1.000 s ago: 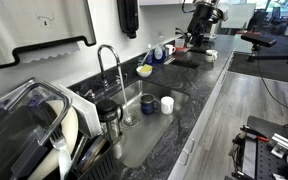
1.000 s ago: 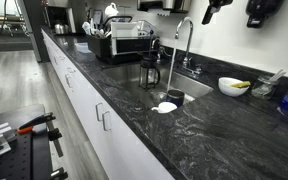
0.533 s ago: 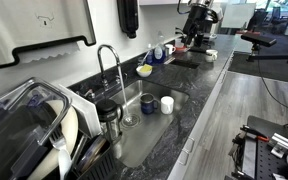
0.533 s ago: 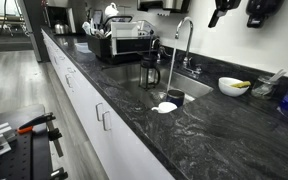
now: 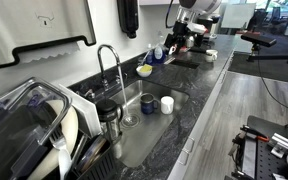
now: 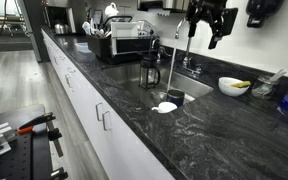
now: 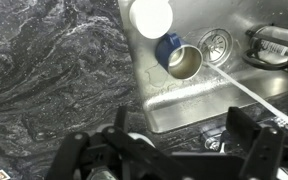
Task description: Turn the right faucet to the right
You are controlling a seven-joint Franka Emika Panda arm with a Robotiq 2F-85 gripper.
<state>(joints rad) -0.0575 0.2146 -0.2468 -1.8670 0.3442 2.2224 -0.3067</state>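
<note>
The right faucet is a tall chrome gooseneck tap (image 5: 118, 75) at the back of the sink, also seen in an exterior view (image 6: 191, 55). In the wrist view its thin stream of water (image 7: 239, 84) runs slantwise over the basin, and its base shows between the fingers. My gripper (image 6: 204, 36) is open and empty. It hangs to the side of the faucet's arch, apart from it, and appears high and further back in an exterior view (image 5: 176, 42). The wrist view looks down past the spread gripper (image 7: 179, 140) at the sink's back edge.
A white cup (image 7: 151, 15) and a blue cup (image 7: 176, 58) sit in the sink (image 7: 184, 100). A dark lidded jar (image 6: 150, 70) stands beside the faucet. A dish rack (image 6: 124, 40) and a bowl (image 6: 232, 86) flank the sink on the dark counter.
The gripper has moved from the far upper end of the counter toward the faucet and lower, now hanging spread to the side of its arch.
</note>
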